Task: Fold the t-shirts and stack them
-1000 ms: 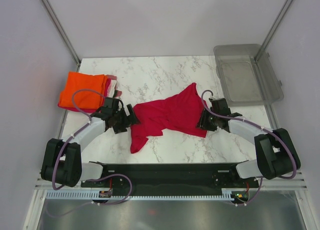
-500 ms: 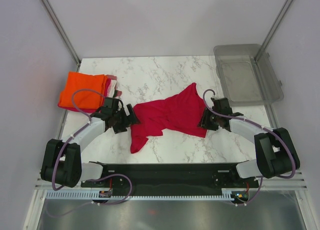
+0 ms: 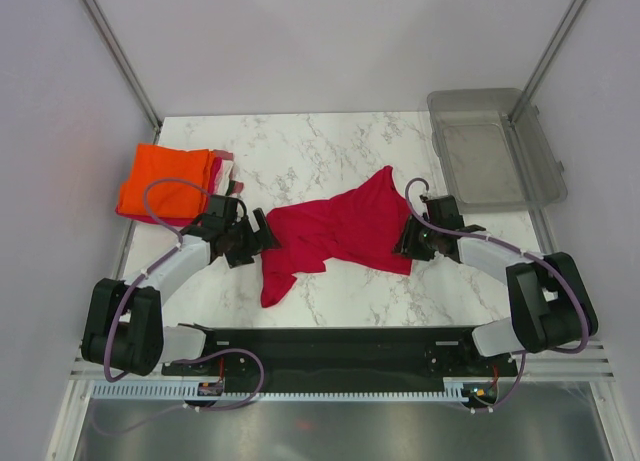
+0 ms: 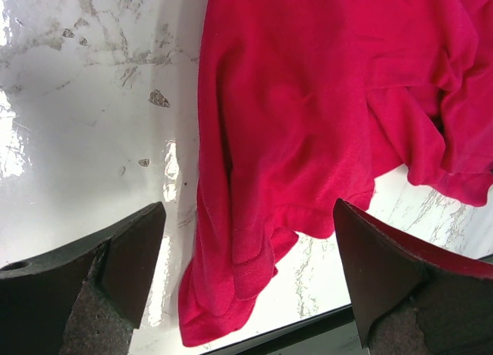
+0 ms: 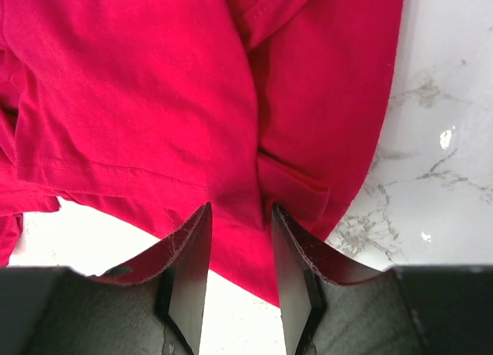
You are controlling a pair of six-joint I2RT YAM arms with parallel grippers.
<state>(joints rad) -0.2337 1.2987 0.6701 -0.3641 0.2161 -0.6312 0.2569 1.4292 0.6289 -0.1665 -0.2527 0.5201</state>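
Note:
A crimson red t-shirt (image 3: 340, 229) lies crumpled and spread out in the middle of the marble table. My left gripper (image 3: 264, 235) is at its left edge with the jaws wide open; in the left wrist view (image 4: 248, 210) the shirt's bunched sleeve (image 4: 239, 255) lies between the fingers, untouched. My right gripper (image 3: 405, 245) is at the shirt's right hem. In the right wrist view (image 5: 241, 210) its jaws are narrowed to a small gap and straddle the hem (image 5: 231, 178), pressed down over it. A bright orange t-shirt (image 3: 165, 181) tops a folded stack at the back left, with pink, white and dark red edges (image 3: 226, 171) showing.
A clear grey plastic bin (image 3: 495, 146) stands at the back right, partly off the table (image 3: 320, 141). Grey walls and metal posts enclose the table on three sides. The black base rail (image 3: 330, 346) runs along the near edge.
My right gripper has shifted slightly along the shirt's right hem and its jaws have stayed part open. The left arm and the shirt have stayed put.

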